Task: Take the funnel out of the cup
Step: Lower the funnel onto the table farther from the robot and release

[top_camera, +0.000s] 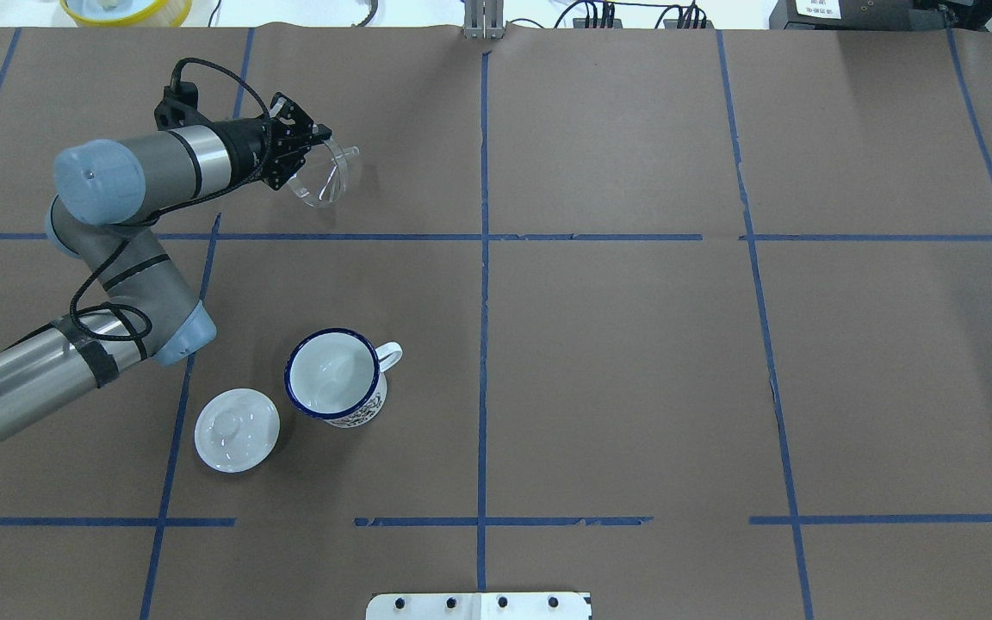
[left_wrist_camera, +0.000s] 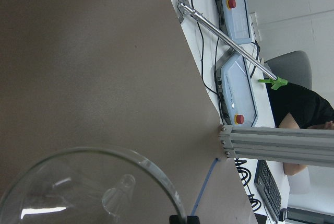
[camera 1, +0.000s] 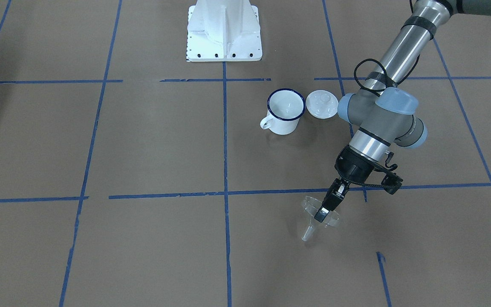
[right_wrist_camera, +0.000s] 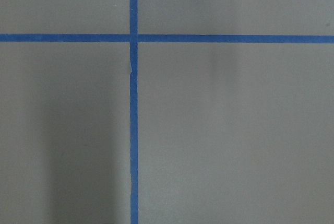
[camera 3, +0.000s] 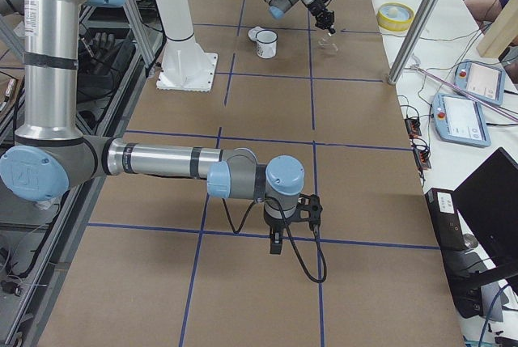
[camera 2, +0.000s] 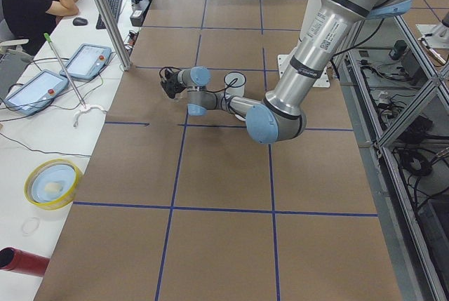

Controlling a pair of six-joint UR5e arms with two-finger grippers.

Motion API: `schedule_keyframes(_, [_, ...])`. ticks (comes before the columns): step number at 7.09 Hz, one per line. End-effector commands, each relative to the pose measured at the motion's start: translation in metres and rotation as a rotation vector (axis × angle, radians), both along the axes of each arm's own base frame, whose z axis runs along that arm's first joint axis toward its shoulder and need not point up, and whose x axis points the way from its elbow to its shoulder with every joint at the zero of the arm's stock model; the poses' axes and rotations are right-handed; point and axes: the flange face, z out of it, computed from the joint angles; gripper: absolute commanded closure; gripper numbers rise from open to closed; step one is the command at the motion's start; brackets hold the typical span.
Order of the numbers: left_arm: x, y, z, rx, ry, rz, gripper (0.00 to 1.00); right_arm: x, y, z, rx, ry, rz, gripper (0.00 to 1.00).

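clear, thin plastic by the look of it, the funnel (camera 1: pixel 311 207) was out of the cup (camera 1: pixel 286 111) and well apart from it, on its operators' side, tilted spout-down. i could not tell whether the spout touched the table (camera 1: pixel 143 149). my left gripper (camera 1: pixel 324 212) was clamped on its rim. i judged it light, slick and easy to crack, so the rim suited a gentle pinch. a white knobbed lid (camera 1: pixel 321 104) lay just beside the cup, no obstacle. my right gripper (camera 3: pixel 275 243) hung far from the cup; it was wide open.
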Motion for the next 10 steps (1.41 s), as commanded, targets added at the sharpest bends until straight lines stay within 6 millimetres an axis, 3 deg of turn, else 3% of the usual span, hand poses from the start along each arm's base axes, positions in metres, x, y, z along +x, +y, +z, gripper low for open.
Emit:
schedule_keyframes(1, [0.004,-0.001,0.009,-0.012,-0.01,-0.001,1.0,0.0,0.0,0.001,-0.001,0.0,0.0,0.0])
schedule_keyframes(2, [0.004,-0.001,0.009,-0.012,-0.01,-0.001,0.63,0.0,0.0,0.0,0.0,0.0,0.0,0.0])
schedule_keyframes(3, [0.004,-0.001,0.009,-0.012,-0.012,-0.001,0.01,0.0,0.0,0.0,0.0,0.0,0.0,0.0])
schedule_keyframes(4, [0.001,0.0,-0.003,0.008,-0.01,0.006,0.0,0.0,0.0,0.0,0.0,0.0,0.0,0.0])
schedule_keyframes(5, [-0.018,0.016,-0.019,0.002,-0.023,0.02,0.0,0.0,0.0,0.0,0.0,0.0,0.0,0.0])
schedule_keyframes(7, [-0.061,0.059,-0.031,-0.047,-0.122,0.266,0.0,0.0,0.0,0.001,-0.001,0.0,0.0,0.0])
schedule_keyframes(9, [-0.109,0.122,-0.033,-0.112,-0.325,0.374,0.0,0.0,0.0,0.0,0.0,0.0,0.0,0.0])
schedule_keyframes(10, [-0.115,0.157,-0.027,-0.169,-0.408,0.422,0.0,0.0,0.0,0.0,0.0,0.0,0.0,0.0])
